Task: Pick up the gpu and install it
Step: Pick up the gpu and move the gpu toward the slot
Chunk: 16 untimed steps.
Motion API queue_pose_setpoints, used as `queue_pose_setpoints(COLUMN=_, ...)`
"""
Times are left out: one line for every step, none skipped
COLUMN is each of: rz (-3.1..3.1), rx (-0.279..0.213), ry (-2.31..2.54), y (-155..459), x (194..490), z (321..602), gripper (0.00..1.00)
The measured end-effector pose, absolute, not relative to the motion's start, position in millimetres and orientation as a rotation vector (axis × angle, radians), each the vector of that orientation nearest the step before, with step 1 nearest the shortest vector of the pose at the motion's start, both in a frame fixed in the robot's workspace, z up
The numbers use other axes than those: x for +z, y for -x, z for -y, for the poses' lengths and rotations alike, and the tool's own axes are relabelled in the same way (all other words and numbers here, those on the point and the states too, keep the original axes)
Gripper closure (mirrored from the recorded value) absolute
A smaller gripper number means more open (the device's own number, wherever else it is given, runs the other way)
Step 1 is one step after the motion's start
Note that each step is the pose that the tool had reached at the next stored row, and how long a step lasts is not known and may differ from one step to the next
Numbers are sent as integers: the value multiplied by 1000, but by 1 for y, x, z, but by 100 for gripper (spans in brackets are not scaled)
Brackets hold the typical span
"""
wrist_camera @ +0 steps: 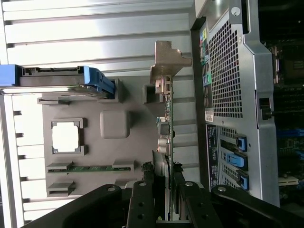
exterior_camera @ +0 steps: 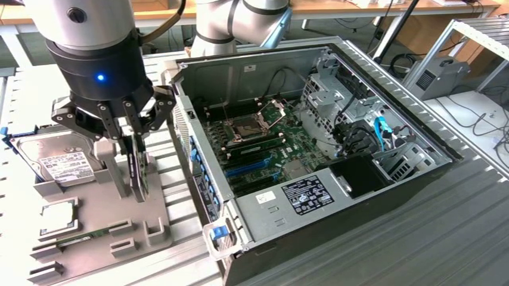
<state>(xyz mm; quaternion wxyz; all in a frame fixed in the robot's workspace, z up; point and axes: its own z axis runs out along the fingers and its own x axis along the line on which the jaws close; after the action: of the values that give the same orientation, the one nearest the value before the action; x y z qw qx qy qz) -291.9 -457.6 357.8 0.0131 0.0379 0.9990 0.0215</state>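
Slatted metal bench (exterior_camera: 461,238): beside the case (exterior_camera: 230,77), the arm (exterior_camera: 87,24) points straight down over the tray (exterior_camera: 92,217), gripper (exterior_camera: 131,171) half-closed, clamping the upright gpu (exterior_camera: 142,189).

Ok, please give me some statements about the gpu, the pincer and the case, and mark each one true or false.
1. The pincer grips the gpu, which stands on edge. True.
2. The gpu already sits in the case. False: it is at the grey holder beside the case.
3. The hard drive lies inside the case. False: it stands in the holder.
4. The case is open and its board shows. True.
5. A memory stick lies in the holder. True.
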Motion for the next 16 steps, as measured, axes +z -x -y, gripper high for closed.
queue_pose_setpoints(rz=-3112, rx=67, ry=-118, y=292, x=358, z=458, gripper=74)
queue_pose_setpoints(rz=-3112, rx=67, ry=-118, y=292, x=358, z=458, gripper=74)
queue_pose_setpoints(rz=-3112, rx=67, ry=-118, y=292, x=359, z=458, gripper=74)
queue_pose_setpoints(rz=-3113, rx=67, ry=-118, y=292, x=359, z=458, gripper=74)
queue_pose_setpoints(rz=-3112, rx=67, ry=-118, y=292, x=359, z=458, gripper=74)
queue_pose_setpoints(rz=-3112, rx=67, ry=-118, y=292, x=359, z=458, gripper=74)
queue_pose_setpoints(rz=-3112, rx=67, ry=-118, y=292, x=359, z=458, gripper=74)
queue_pose_setpoints(rz=-3113, rx=67, ry=-118, y=292, x=360, z=458, gripper=74)
queue_pose_setpoints(rz=-3112, rx=67, ry=-118, y=292, x=360, z=458, gripper=74)
queue_pose_setpoints(rz=-3113, rx=67, ry=-118, y=292, x=360, z=458, gripper=74)
queue_pose_setpoints(rz=-3112, rx=67, ry=-118, y=292, x=360, z=458, gripper=74)
queue_pose_setpoints(rz=-3112, rx=67, ry=-118, y=292, x=360, z=458, gripper=74)
queue_pose_setpoints(rz=-3112, rx=67, ry=-118, y=292, x=361, z=458, gripper=74)
queue_pose_setpoints(rz=-3112, rx=67, ry=-118, y=292, x=361, z=458, gripper=74)
queue_pose_setpoints(rz=-3113, rx=67, ry=-118, y=292, x=361, z=458, gripper=74)
queue_pose_setpoints(rz=-3112, rx=67, ry=-118, y=292, x=361, z=458, gripper=74)
